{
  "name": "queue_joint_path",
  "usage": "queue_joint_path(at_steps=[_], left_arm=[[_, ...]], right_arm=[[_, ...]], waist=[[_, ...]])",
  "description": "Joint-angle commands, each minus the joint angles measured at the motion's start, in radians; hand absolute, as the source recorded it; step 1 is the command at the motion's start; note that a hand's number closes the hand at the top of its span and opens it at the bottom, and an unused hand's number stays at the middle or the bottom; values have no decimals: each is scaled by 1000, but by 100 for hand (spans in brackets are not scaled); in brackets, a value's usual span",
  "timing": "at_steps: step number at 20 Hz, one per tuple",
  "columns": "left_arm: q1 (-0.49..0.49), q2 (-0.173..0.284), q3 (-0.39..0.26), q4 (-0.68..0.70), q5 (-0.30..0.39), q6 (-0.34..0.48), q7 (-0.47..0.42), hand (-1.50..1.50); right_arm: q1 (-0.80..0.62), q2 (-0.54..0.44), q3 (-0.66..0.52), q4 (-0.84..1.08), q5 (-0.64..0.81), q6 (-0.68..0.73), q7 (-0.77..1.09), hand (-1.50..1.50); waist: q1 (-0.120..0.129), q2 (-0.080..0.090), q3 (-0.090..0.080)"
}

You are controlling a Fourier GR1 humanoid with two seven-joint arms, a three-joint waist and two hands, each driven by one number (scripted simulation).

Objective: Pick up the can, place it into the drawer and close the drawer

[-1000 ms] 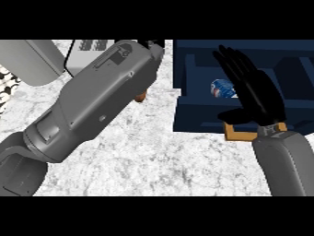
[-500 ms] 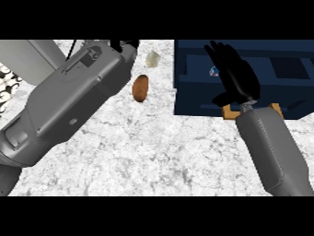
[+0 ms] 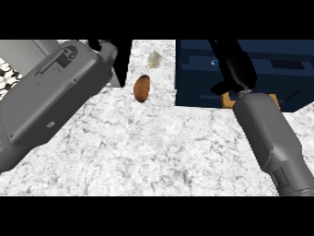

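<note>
Marble counter (image 3: pixel 152 147) — can (image 3: pixel 215 61), a blue glint inside navy drawer (image 3: pixel 193 87).

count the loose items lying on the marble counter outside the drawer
2: a brown oval item left of the navy drawer, and a small pale item just above it. The left forearm may hide others.

Right robot hand (image 3: pixel 233 69) over open navy drawer (image 3: pixel 193 87); can mostly hidden.
</note>
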Motion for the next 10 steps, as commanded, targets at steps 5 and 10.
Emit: queue_joint_path(at_steps=[5, 10], left_arm=[[27, 16, -5, -84, -33, 38, 47, -150], [58, 91, 6, -128, -42, -5, 81, -150]], right_arm=[[-119, 22, -71, 248, 8, -179, 8, -150], [-193, -38, -107, 353, 13, -237, -14, -150]], waist=[[15, 25, 18], [28, 32, 18]])
